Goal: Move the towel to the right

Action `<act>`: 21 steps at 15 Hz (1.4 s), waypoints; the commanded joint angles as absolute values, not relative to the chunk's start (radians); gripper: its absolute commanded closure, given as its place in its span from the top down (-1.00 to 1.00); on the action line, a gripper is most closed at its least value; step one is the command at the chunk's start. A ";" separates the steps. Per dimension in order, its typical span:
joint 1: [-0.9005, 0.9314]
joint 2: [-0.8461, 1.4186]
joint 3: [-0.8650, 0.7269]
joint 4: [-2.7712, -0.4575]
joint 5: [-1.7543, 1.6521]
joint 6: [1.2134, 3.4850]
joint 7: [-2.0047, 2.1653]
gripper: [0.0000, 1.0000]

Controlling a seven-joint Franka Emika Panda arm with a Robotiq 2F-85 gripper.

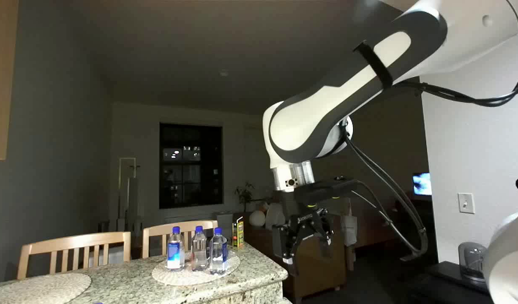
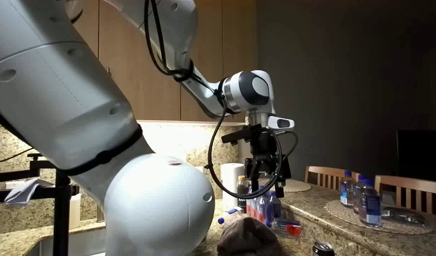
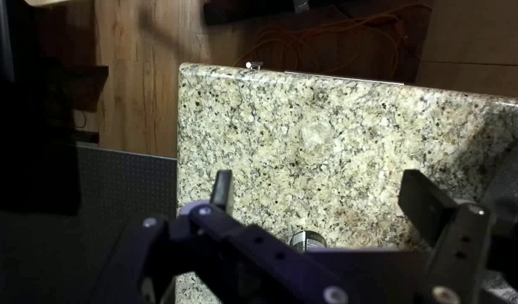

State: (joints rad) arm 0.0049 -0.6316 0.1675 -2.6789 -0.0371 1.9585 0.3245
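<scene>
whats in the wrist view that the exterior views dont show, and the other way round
Only the wrist view: a loose orange cord and wood-plank flooring.

Only the exterior views, both of them: three upright blue-capped bottles on a woven mat, and wooden chairs.

Shared: the pincer, its jaws apart, and speckled granite countertop. The towel lies crumpled in an exterior view; the grey cloth at the wrist picture's right edge is probably the same one.

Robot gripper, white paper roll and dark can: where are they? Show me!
Robot gripper (image 3: 318,177): in the wrist view, midway between its spread fingertips.
White paper roll (image 2: 230,177): in an exterior view, on its pale side.
Dark can (image 2: 323,246): in an exterior view, on its shiny top.
</scene>
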 commanded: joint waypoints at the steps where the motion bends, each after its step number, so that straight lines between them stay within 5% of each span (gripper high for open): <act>1: 0.009 -0.631 0.163 -2.678 -0.040 1.957 0.326 1.00; 21: 0.002 -0.574 0.148 -2.626 -0.022 2.083 0.328 1.00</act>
